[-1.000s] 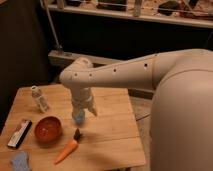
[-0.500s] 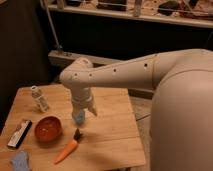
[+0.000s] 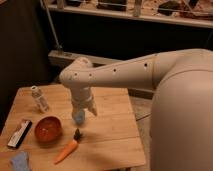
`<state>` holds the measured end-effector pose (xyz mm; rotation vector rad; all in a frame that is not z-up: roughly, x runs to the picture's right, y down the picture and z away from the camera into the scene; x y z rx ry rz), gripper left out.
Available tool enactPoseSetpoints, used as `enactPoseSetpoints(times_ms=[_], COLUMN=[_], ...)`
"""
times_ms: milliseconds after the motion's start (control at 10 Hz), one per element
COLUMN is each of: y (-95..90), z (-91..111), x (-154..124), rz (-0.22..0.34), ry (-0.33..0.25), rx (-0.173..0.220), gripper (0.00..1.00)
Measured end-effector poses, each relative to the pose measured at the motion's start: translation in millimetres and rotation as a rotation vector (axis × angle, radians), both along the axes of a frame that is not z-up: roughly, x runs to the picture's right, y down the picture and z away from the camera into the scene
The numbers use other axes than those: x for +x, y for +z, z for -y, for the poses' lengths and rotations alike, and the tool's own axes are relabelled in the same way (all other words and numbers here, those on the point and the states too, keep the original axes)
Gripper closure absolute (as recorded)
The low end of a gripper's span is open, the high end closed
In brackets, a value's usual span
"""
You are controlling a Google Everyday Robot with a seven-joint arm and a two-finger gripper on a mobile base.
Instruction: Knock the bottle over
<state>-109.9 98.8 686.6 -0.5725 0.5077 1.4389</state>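
The reach toward the bottle (image 3: pixel 40 99) looks to be the step in hand: it stands upright at ten o'clock from the gripper (image 3: pixel 84 114), partly open, which hangs over the table (image 3: pixel 116 136) and probably needs a sideways sweep next.

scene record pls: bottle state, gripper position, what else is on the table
bottle: standing, back-left part of the table
gripper: over mid-table, right of the bottle, apart from it
table: wood
orange bowl: front-left, in front of the bottle
carrot: lying right of the bowl
black-and-white device: flat, left edge
blue item: front-left corner
status: bottle not yet knocked over
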Motion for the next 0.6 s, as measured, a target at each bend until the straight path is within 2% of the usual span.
enactPoseSetpoints(times_ms=[300,600], y=[-24.4,-44.3], z=[32,49], x=[-38,-89], rz=[0.045,0.100], ry=[-0.040,-0.098], rx=[0.046,0.070], gripper=[0.35,0.35])
